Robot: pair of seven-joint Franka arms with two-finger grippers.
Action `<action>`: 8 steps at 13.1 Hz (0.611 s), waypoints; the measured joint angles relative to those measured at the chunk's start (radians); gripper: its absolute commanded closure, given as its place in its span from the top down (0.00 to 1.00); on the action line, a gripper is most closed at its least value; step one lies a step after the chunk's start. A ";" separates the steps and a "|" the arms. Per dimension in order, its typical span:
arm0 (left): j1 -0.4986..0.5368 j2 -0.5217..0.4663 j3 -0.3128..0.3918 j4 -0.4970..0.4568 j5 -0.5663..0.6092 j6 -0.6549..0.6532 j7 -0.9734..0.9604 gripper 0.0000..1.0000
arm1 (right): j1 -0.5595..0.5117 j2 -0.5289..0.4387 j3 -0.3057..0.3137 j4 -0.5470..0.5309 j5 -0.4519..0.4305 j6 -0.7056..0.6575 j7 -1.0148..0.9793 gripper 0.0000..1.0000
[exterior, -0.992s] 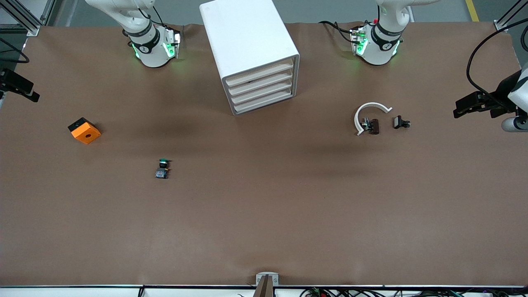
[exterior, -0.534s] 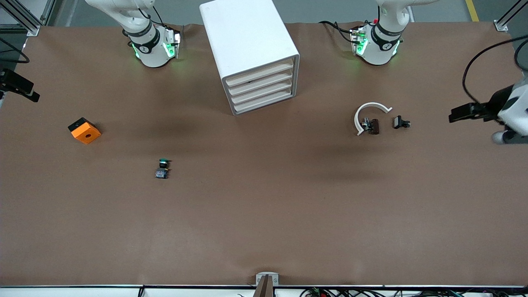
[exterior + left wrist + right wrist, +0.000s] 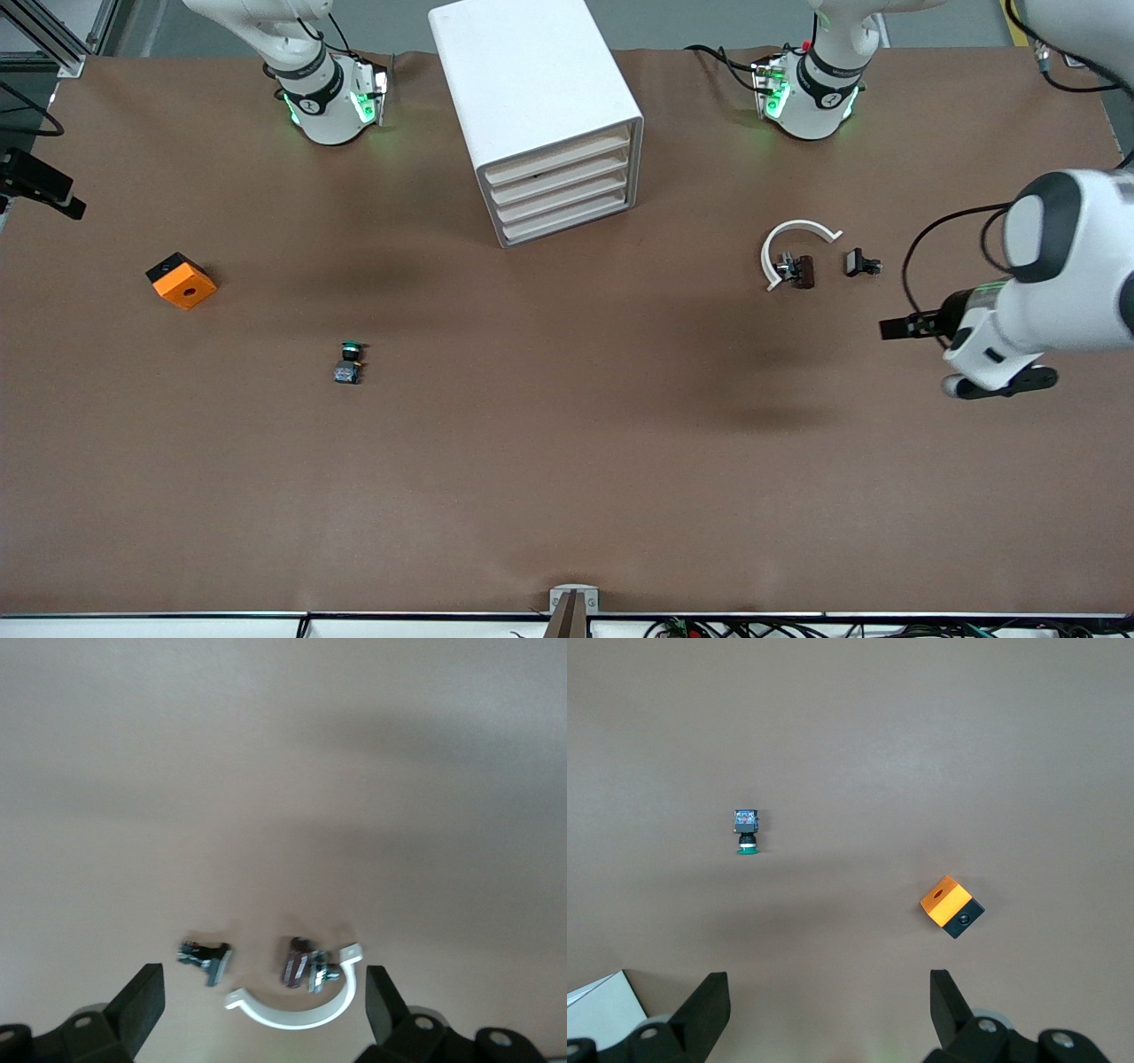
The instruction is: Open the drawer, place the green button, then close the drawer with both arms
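Inspection finds the task at its opening step, with nothing yet grasped and all four drawers shut. Nearest the front camera on the bench (image 3: 567,496) lies the button (image 3: 349,362), on its side with green cap, black middle and bluish base, toward the right arm's end and well apart from everything else. Slightly farther off, and nearer the bench edge at that same end, sits the orange block (image 3: 181,280). The right tool (image 3: 828,1010) is released, jaws wide and empty, held high over that end of the bench; in its wrist view both button and orange block lie below it, and it appears to wait. The left tool (image 3: 264,1014) is likewise released and empty, hanging over the bench at the left arm's end, with the white curved strip (image 3: 791,249) and two small black parts (image 3: 862,263) below it, untouched. Farthest stands the white cabinet (image 3: 532,97), between the two arm bases, its drawer (image 3: 562,182) fronts flush. Judgement: the next move calls for one tool to reach a drawer front and draw it out straight; the fronts show no clear handle, so purchase on the lip may be slight, and the cabinet may need steadying by the other arm.
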State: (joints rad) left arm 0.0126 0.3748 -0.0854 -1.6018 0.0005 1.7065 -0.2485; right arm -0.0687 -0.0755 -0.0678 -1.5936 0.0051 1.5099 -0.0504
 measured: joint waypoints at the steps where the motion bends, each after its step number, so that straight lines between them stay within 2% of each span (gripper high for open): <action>1: -0.031 0.024 -0.001 -0.001 0.000 0.025 -0.075 1.00 | 0.000 0.000 0.000 0.000 0.000 0.000 0.000 1.00; 4: -0.118 0.077 -0.003 -0.001 0.000 0.074 -0.281 1.00 | 0.000 0.000 0.000 0.000 0.000 0.000 0.000 1.00; 8: -0.175 0.086 -0.033 0.000 -0.023 0.076 -0.560 1.00 | 0.000 0.000 0.000 0.000 0.000 0.000 0.000 1.00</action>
State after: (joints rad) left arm -0.1621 0.4604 -0.1189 -1.6017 -0.0228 1.7826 -0.8088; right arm -0.0686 -0.0756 -0.0678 -1.5936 0.0051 1.5104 -0.0504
